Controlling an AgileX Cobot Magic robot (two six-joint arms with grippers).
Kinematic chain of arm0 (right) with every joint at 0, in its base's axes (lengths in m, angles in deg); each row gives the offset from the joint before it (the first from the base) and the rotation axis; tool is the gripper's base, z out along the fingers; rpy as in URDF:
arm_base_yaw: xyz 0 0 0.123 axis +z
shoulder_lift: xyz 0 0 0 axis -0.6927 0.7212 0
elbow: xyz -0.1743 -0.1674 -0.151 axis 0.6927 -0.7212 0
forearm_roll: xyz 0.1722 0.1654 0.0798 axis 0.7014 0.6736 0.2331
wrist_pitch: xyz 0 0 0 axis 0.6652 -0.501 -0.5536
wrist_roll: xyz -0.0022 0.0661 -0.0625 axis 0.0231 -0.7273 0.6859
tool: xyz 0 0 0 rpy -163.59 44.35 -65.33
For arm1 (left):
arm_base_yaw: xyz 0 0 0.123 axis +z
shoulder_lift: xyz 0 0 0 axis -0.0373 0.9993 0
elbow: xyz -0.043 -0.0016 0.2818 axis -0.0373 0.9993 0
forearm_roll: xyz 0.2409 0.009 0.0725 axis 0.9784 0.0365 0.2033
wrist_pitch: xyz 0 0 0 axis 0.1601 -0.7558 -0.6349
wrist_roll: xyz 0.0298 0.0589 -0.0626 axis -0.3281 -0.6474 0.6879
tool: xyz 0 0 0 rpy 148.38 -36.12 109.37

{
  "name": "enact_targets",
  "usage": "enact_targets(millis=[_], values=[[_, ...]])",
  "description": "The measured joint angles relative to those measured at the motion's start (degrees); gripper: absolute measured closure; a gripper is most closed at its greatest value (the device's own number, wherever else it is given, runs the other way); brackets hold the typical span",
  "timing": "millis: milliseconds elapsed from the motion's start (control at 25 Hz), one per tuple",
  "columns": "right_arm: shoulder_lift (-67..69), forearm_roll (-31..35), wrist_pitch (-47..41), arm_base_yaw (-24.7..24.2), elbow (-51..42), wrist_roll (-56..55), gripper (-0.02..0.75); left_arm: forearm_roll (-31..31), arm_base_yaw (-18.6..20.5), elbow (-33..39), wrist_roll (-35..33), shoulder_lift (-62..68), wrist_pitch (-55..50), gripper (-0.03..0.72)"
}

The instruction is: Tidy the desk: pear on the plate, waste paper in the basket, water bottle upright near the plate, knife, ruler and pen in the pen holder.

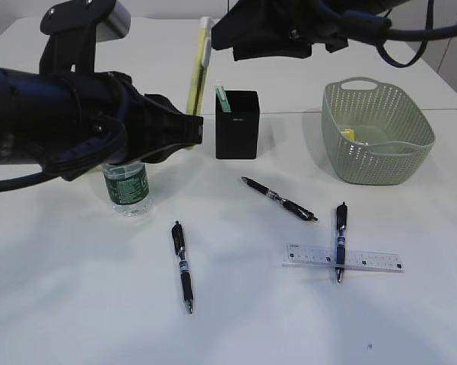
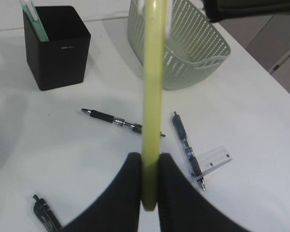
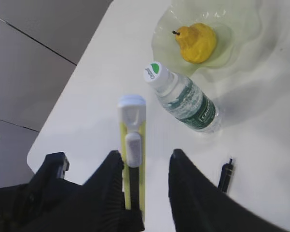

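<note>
The left gripper [image 2: 149,186] is closed on the lower end of a yellow utility knife [image 1: 198,72], holding it upright above the tabletop [image 1: 76,304], just left of the black pen holder [image 1: 237,125], from which a green-and-white item sticks up. The right gripper [image 3: 145,166] hangs over the knife's upper end with its jaws parted; in the right wrist view the knife lies between them, nearer one finger, and whether it touches cannot be told.

The water bottle [image 1: 126,188] stands upright at the left, just beside the plate [image 3: 241,29] that carries the pear [image 3: 197,42]. Three black pens lie on the tabletop: one near the middle-left [image 1: 182,266], one in the middle [image 1: 279,199], and one [image 1: 341,242] lying across the clear ruler [image 1: 344,258] at the near right. The green basket [image 1: 378,133] sits at the far right with something yellowish inside.
</note>
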Motion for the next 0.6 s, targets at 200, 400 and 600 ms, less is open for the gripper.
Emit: enact_targets(millis=[200, 400, 600], values=[[0.0, 3.5, 1.4, 0.0, 0.0, 1.9, 0.444, 0.0, 0.0, 0.0, 0.0, 0.0, 1.7, 0.649], [0.8, 6.0, 1.8, 0.0, 0.0, 3.0, 0.366, 0.0, 0.0, 0.1, 0.0, 0.0, 3.2, 0.649], [1.6, 8.5, 2.3, 0.0, 0.0, 4.3, 0.358, 0.0, 0.0, 0.1, 0.0, 0.0, 3.7, 0.649]])
